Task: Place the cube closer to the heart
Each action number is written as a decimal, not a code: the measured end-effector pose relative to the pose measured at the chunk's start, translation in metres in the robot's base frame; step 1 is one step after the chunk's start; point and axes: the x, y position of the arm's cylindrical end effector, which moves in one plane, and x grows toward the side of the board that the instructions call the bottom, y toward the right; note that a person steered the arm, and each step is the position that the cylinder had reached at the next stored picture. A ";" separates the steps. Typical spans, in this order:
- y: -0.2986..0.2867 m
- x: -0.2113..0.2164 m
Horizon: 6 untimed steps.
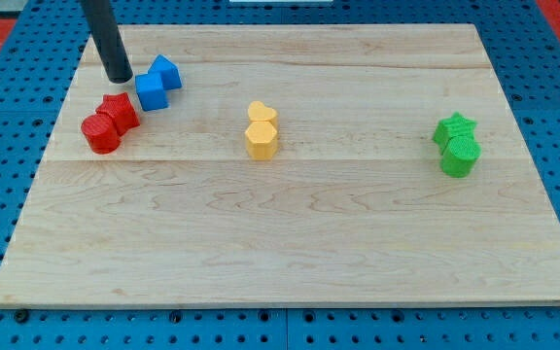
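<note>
The end effector is a plain dark rod with nothing to open or close, so nothing is held. Its tip (120,77) is set down on the bench (290,243) in the upper left part of the view, just beside the blue cube (151,90), at about ten o'clock from it; whether the two touch cannot be told.

A second blue block (166,70), of pointed shape, stands against the cube at about one o'clock. Two red blocks are found at about seven o'clock from the tip: a red star-like block (120,110) and a red cylinder (99,134), close together.

The yellow heart (262,114) lies well apart from the cube, at about four o'clock, with a yellow hexagonal block (261,139) touching it below. Two green blocks (457,143) sit far off at three o'clock.

The approach step is judged to be in hand: the tip is placed behind the cube, opposite the heart. A push toward four o'clock is called for next, kept centred so the cube is not spun aside.
</note>
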 end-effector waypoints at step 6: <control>0.135 0.006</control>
